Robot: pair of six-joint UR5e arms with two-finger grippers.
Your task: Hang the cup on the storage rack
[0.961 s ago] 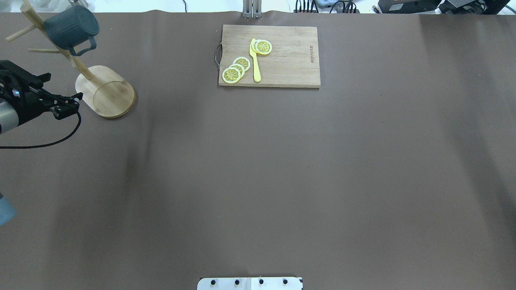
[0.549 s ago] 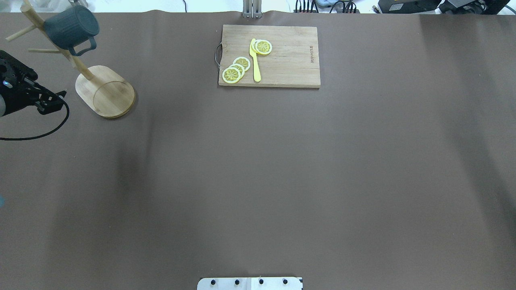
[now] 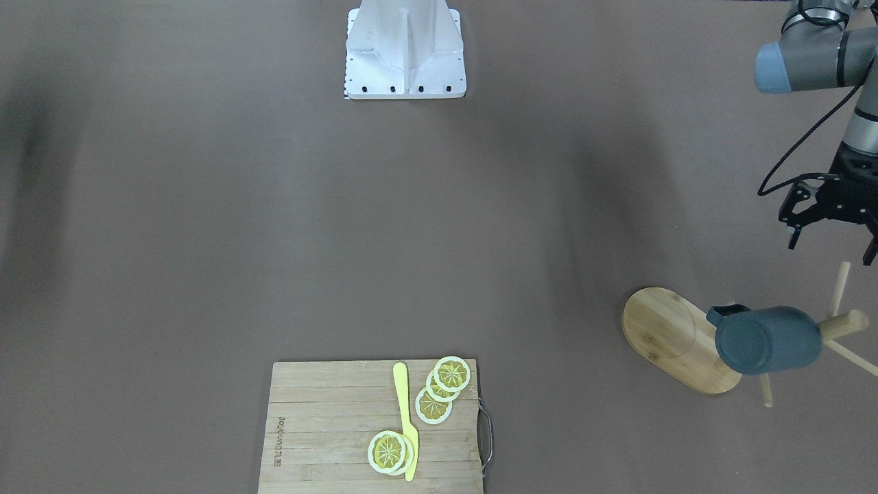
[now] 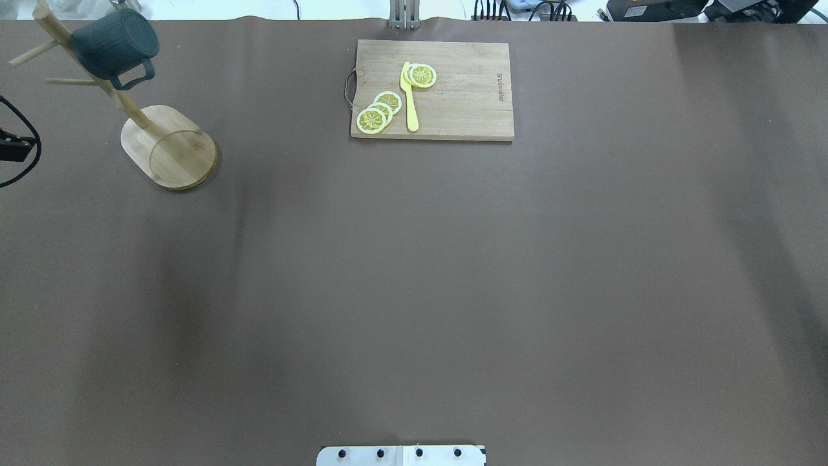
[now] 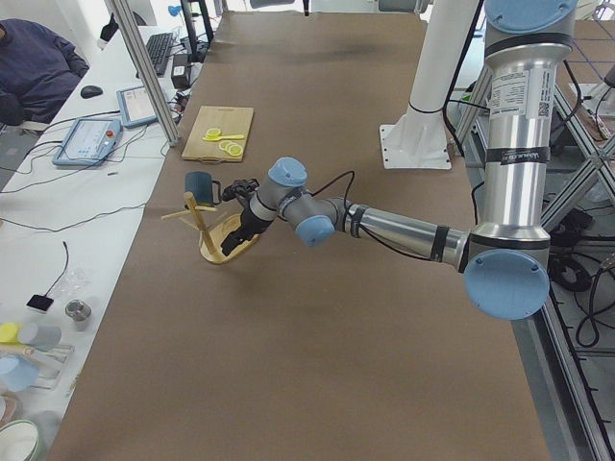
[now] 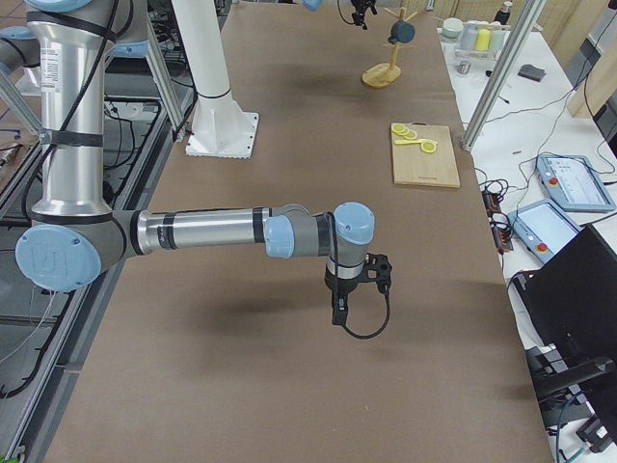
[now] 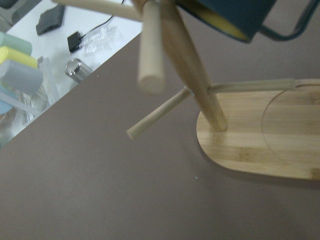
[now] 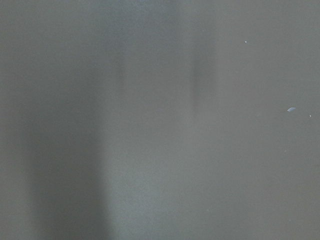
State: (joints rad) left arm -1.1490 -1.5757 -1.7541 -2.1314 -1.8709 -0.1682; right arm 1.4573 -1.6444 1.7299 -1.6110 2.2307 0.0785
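Near the storage rack (image 3: 662, 333), left fingers (image 3: 791, 230) — spread, empty — have backed off the cup (image 3: 768, 339); right fingers (image 6: 336, 311) unreadable.

Cup (image 4: 113, 44): dark blue-grey, ribbed wall; yellow inside.
Storage rack (image 4: 171, 152): light bamboo grain.
Table (image 4: 453, 291): matte brown.
Cutting board (image 4: 466, 97): pale wood strips.
Lemon slices (image 4: 372, 120), knife (image 4: 410, 103): yellow.

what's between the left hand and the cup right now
Nothing foreign. The cup already hangs on the storage rack. Only the rack's own bare pegs stick out toward the open left hand, which touches neither.
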